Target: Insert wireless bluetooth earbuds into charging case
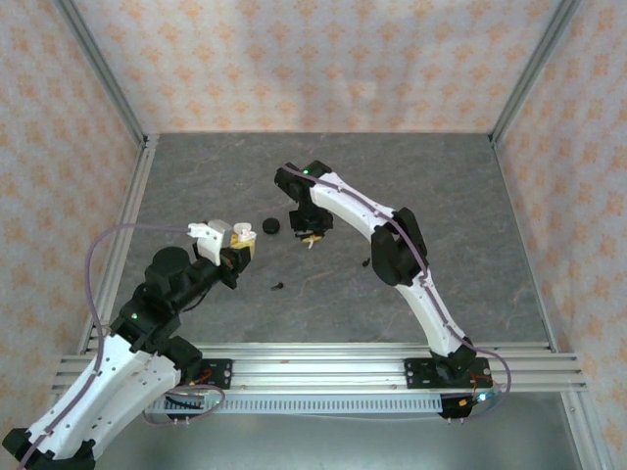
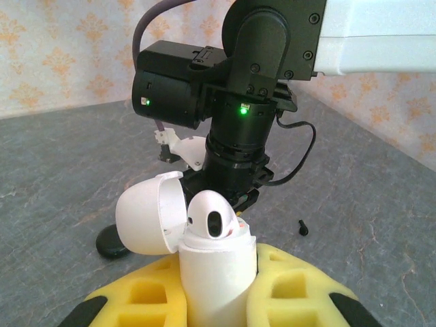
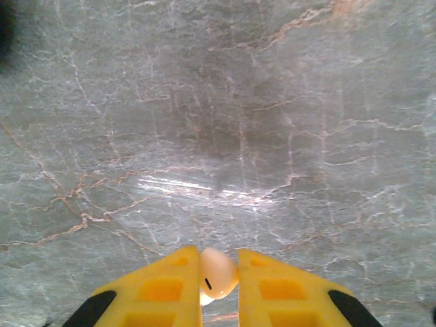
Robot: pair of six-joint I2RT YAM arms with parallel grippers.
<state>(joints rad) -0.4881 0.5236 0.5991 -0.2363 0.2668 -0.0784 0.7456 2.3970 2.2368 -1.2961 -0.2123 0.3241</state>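
My left gripper (image 2: 218,279) is shut on the body of a white charging case (image 2: 216,272), held upright above the table. Its lid (image 2: 146,218) hangs open to the left, and one white earbud (image 2: 212,216) sits in the case's top. In the top view this case (image 1: 217,233) is left of centre, at my left gripper (image 1: 238,249). My right gripper (image 3: 218,271) is shut on a second white earbud (image 3: 218,274), pinched between its yellow fingertips above bare table. From above, the right gripper (image 1: 313,233) hangs right of the case, a short gap apart.
A black closed case (image 1: 270,225) lies on the grey marble table (image 1: 441,196) between the two grippers. One black earbud (image 1: 278,286) lies in front of it, and another small black piece (image 1: 364,261) sits beside the right arm. Metal rails and patterned walls border the table.
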